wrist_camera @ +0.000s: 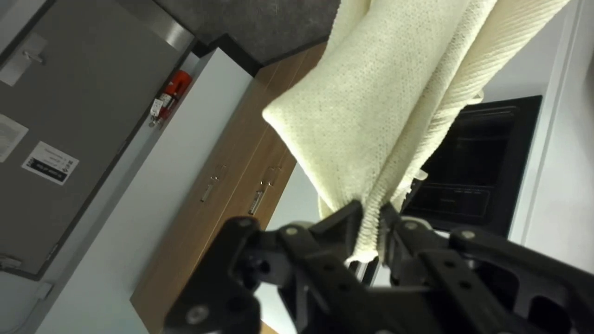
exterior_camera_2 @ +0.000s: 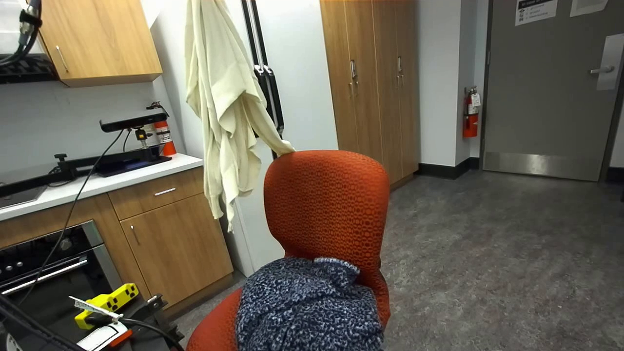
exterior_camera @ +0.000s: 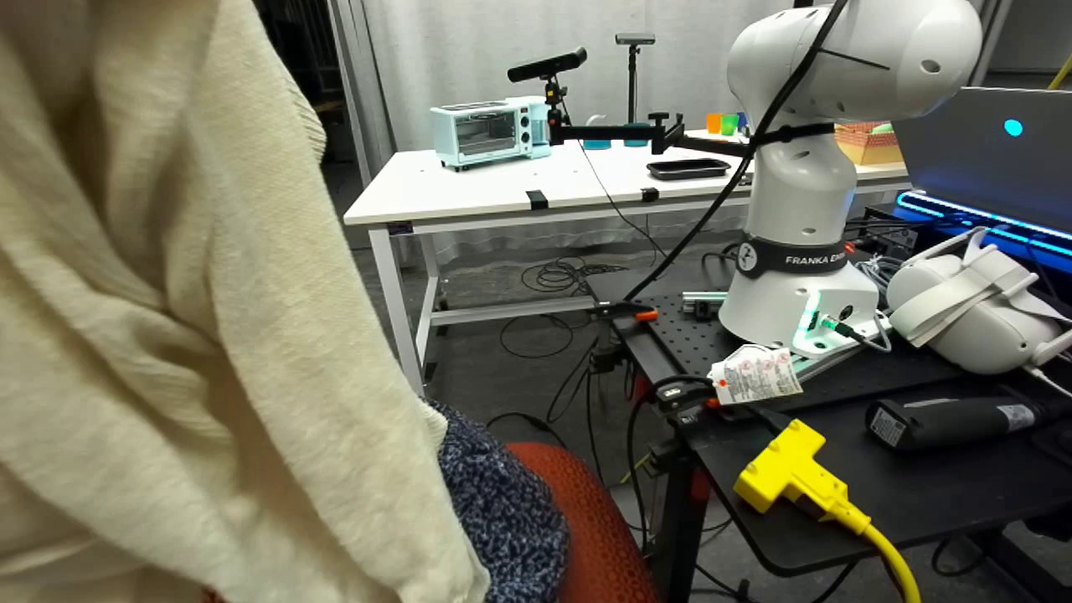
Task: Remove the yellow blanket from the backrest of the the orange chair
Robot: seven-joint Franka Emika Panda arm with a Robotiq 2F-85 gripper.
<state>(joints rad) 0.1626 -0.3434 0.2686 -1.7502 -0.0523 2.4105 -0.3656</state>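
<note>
The pale yellow blanket (wrist_camera: 371, 106) is pinched between the fingertips of my gripper (wrist_camera: 372, 211) in the wrist view. The gripper is shut on a ribbed edge. In an exterior view the blanket (exterior_camera_2: 226, 107) hangs in long folds left of the orange chair's backrest (exterior_camera_2: 326, 204). One trailing corner reaches the backrest's upper left edge; I cannot tell if it touches. Most of the backrest is bare. The blanket (exterior_camera: 209, 335) also fills the left of an exterior view, covering part of the orange chair (exterior_camera: 586, 519). The gripper is out of both exterior views.
A dark blue-grey speckled cloth (exterior_camera_2: 307, 307) lies on the chair seat. A black table (exterior_camera: 837, 502) with the robot base, a yellow plug (exterior_camera: 787, 469) and a headset (exterior_camera: 963, 310) stands beside the chair. A counter (exterior_camera_2: 190, 162) and tall cabinets (exterior_camera_2: 375, 87) stand behind.
</note>
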